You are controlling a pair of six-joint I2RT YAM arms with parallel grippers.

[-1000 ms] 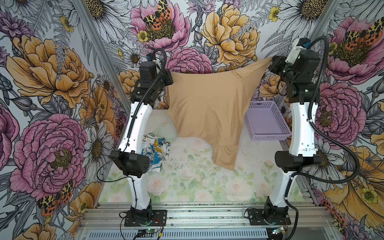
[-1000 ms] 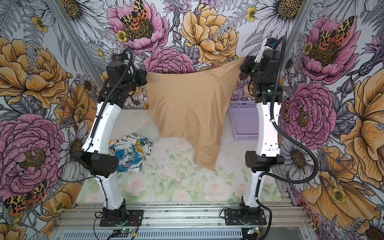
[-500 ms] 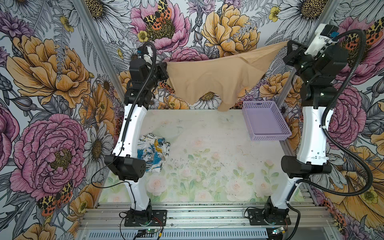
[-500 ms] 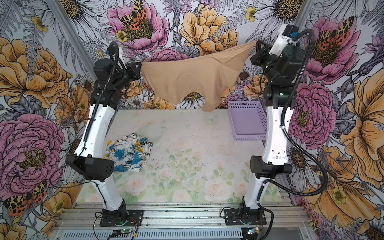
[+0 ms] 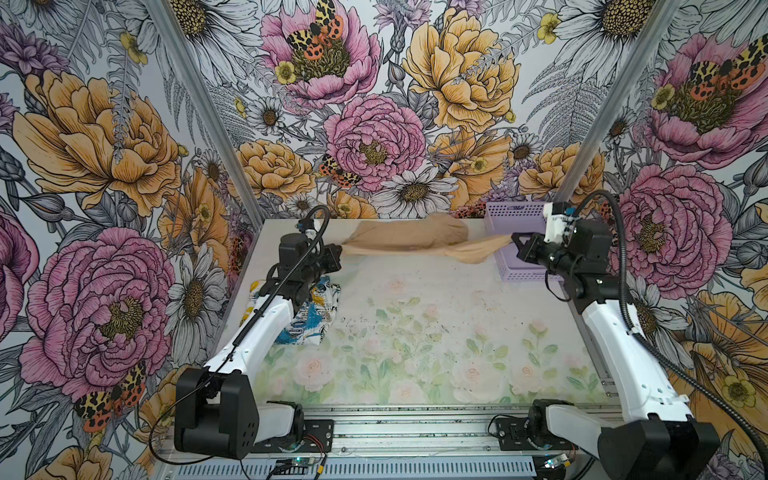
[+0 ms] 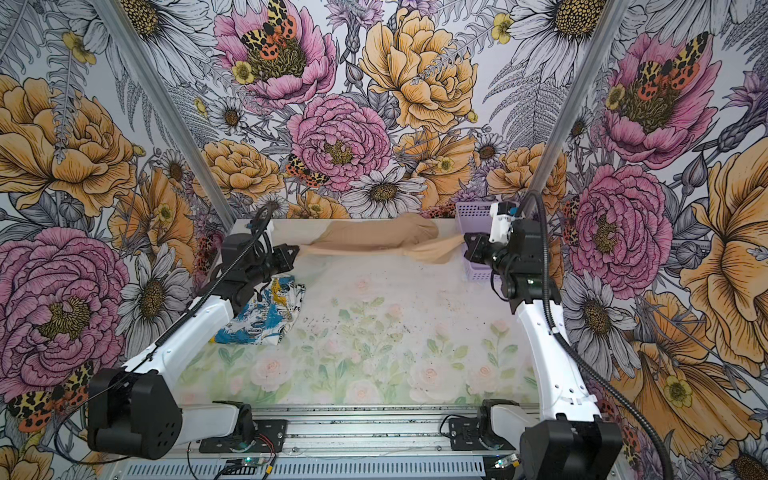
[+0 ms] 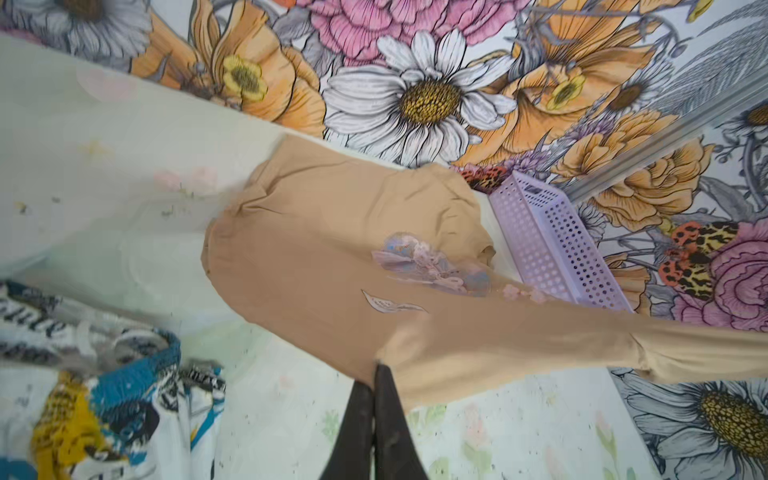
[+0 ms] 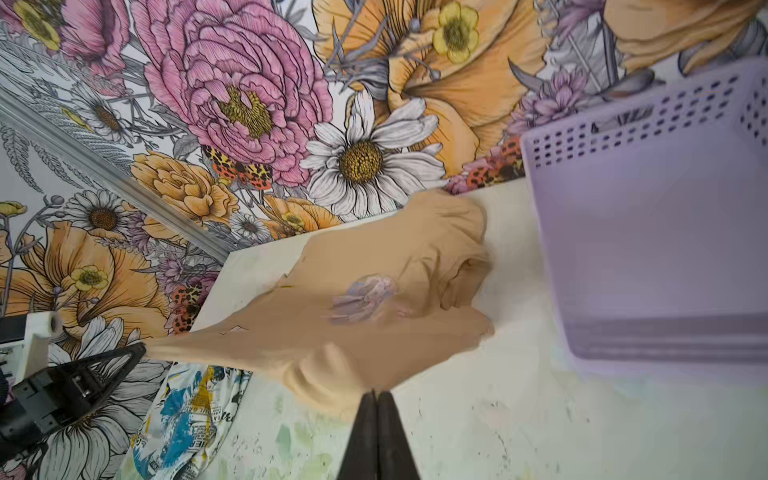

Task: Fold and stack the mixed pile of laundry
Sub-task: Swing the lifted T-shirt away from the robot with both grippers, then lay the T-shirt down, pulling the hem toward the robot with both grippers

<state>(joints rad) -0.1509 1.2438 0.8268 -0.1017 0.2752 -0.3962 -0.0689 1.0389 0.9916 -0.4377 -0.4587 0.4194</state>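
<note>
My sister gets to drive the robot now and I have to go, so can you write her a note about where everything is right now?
Left fingers: shut on one end of the tan garment.
Right fingers: shut on its other end, beside the lavender basket.
Tan garment: stretched between them, its bulk bunched at the table's far edge, unfolded.
Printed garment: crumpled on the table's left side under the left arm, not held.
Done: nothing folded or stacked yet.
Left: lay the tan one flat, fold it, fold the printed one, stack both.
</note>
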